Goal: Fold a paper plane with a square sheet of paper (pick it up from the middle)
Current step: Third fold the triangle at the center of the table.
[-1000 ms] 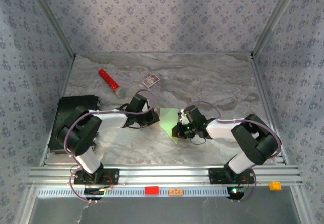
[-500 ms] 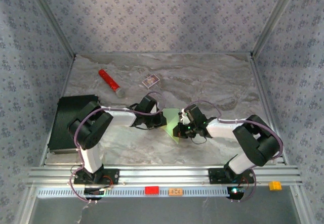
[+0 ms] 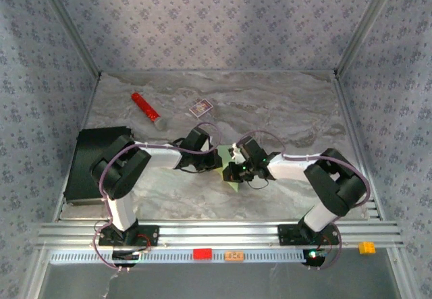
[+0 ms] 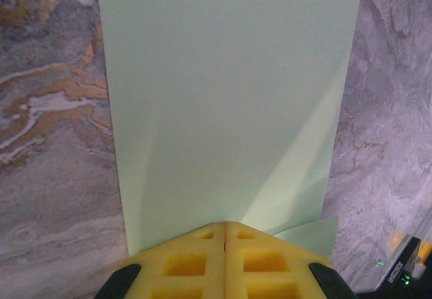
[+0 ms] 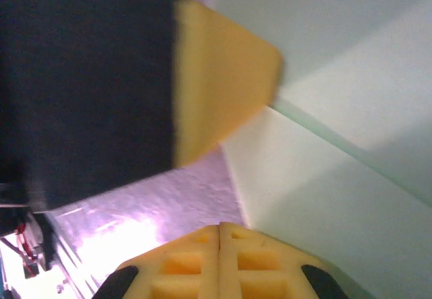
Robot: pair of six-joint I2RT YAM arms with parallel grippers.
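Paper: folded pale green paper sheet (image 4: 223,110) lies flat mid-way across the marbled table (image 3: 283,110), nearer its near edge.
Left gripper (image 4: 224,226): jaws closed together, tips at the sheet's edge.
Right gripper (image 5: 219,228): jaws closed together, tips over the sheet.

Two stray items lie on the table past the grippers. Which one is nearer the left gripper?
The small card box. It lies just beyond the left gripper, while the red cylinder lies farther off to the left.
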